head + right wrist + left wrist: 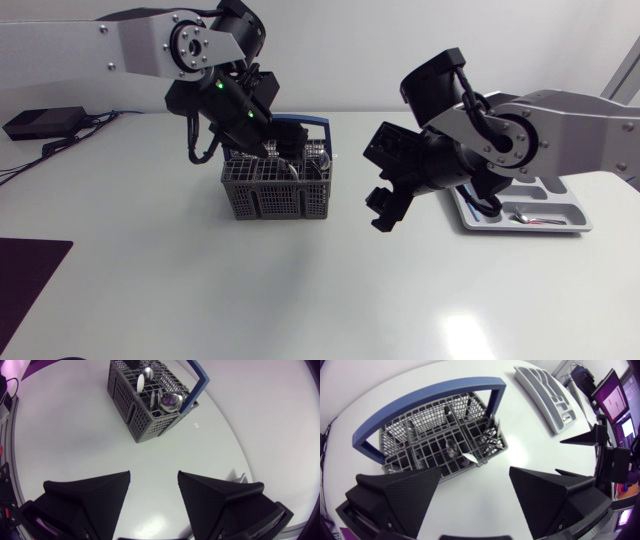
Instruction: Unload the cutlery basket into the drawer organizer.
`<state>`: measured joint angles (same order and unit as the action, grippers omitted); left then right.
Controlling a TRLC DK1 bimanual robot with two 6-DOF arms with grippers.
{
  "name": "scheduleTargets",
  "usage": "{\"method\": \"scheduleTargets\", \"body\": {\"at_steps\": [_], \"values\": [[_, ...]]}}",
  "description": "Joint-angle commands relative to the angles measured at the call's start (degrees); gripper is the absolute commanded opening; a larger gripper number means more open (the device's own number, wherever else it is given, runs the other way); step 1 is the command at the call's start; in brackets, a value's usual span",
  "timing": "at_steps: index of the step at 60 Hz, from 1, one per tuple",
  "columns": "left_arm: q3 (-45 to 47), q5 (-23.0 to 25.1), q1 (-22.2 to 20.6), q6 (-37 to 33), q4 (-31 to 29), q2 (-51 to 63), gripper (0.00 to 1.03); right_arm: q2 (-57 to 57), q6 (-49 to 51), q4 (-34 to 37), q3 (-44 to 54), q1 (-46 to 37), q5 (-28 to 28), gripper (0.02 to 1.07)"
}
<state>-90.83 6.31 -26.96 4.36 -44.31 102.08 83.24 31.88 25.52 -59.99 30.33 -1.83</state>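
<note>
Filling most of the head view is a smooth, glossy white surface [200, 300]. The left arm [100, 45] comes in at the upper left and the right arm [570, 120] at the right; both have silver-grey links and black joints.

The left fingers [410, 495] are broad matte wedges with a fine pebbled texture. They are spread wide with nothing between them, and the head view shows them over the cutlery basket [275, 190] just left of centre. The right fingers [95, 495] are equally far apart and empty, hanging over bare surface between the basket and the drawer organizer [560, 215].

The basket is a grey plastic lattice box divided into cells, with a flat blue hoop handle [420, 397] arching over it. The organizer is a pale grey moulded tray with rounded compartments, lying flat at the right of the head view, partly behind the right arm.

The right wrist view shows shiny metal spoons [170, 402] standing bowl-up in the basket's cells — only glints in the head view. A slim piece of cutlery [525, 215] lies in the organizer, too small to identify. The same wrist view shows a tiny white scrap [196, 424] on the surface beside the basket.
</note>
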Motion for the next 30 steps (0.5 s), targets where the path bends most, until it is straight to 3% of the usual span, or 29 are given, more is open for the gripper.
{"method": "scheduleTargets", "body": {"at_steps": [1, 5, 30], "values": [[-2.34, -4.02, -0.99, 1.97, 0.46, 1.89, 0.97, 0.61, -0.85, -0.29, 1.36, 0.44, -0.72, 0.72], [-3.3, -7.27, -1.6, 1.97, -0.16, 2.95, 0.97, 0.43, -0.77, -0.38, 1.54, 0.44, -0.72, 0.72], [-3.13, -5.08, -1.08, 0.74, -0.86, 3.3, 0.96, -0.01, -0.33, -1.08, 3.03, 0.44, -0.81, 0.72]]}}
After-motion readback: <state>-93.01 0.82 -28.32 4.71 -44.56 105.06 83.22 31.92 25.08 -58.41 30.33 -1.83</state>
